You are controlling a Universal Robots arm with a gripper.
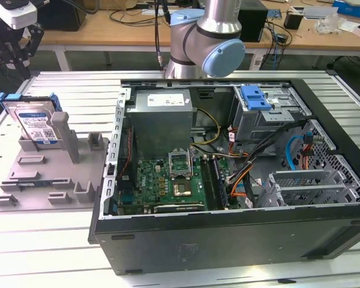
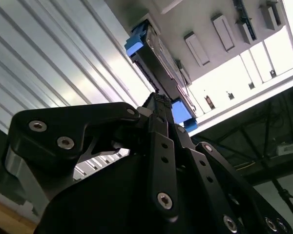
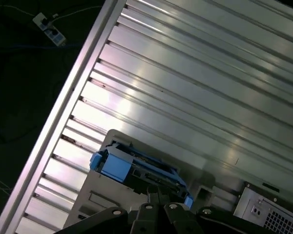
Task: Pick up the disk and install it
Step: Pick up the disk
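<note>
The disk (image 1: 36,122), a silver drive with a blue-and-white label in a blue carrier, stands on edge in a grey holder (image 1: 54,180) at the exterior view's left. My gripper (image 1: 15,55) hangs just above and behind it, apart from it. In both wrist views the disk (image 2: 154,51) (image 3: 136,168) lies straight past the black gripper (image 2: 161,100) (image 3: 158,204), edge-on, with its blue carrier ends showing. Nothing is held.
An open computer case (image 1: 228,234) fills the middle and the exterior view's right, with a mainboard (image 1: 168,180), a power supply (image 1: 162,117), cables and a grey drive cage topped by a blue bracket (image 1: 255,96). Everything rests on a ribbed metal table (image 1: 72,90).
</note>
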